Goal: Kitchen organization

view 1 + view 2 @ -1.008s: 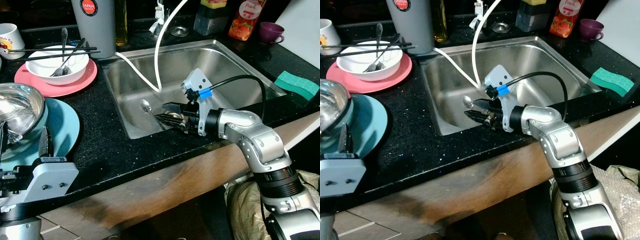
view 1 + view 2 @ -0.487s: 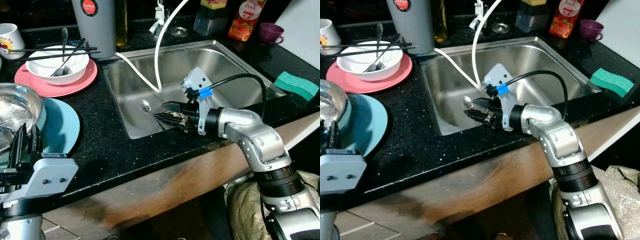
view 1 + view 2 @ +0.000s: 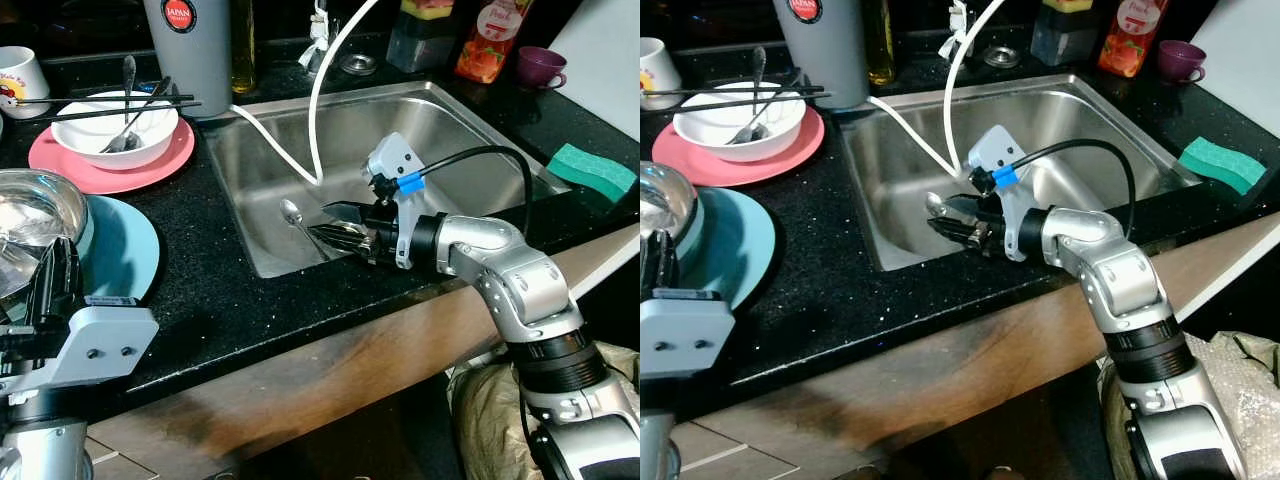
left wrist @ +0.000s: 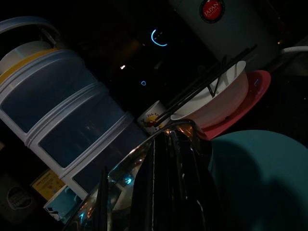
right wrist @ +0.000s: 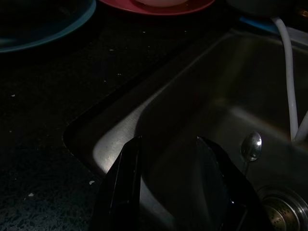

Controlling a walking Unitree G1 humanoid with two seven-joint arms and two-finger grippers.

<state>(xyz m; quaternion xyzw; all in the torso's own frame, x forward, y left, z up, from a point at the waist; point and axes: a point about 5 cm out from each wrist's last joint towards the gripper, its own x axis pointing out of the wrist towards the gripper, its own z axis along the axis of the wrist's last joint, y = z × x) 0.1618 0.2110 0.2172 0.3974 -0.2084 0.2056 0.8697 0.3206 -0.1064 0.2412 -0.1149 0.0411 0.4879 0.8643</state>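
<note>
the spoon [image 3: 291, 212] lies in the sink [image 3: 470, 140] near the picture's middle, just left of the right gripper [image 3: 335, 228], whose fingers are parted with nothing between them. a sideways approach could push the spoon along the slick steel or snag the white hose [image 3: 318, 120] hanging just above. lower left, the left gripper [image 3: 57, 290] sits by the steel bowl [image 3: 35, 205] on the blue plate [image 3: 125, 250]; i cannot tell its grip.

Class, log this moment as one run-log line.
right gripper: open, above sink | spoon: on sink floor, ungrasped | left gripper: by steel bowl
</note>
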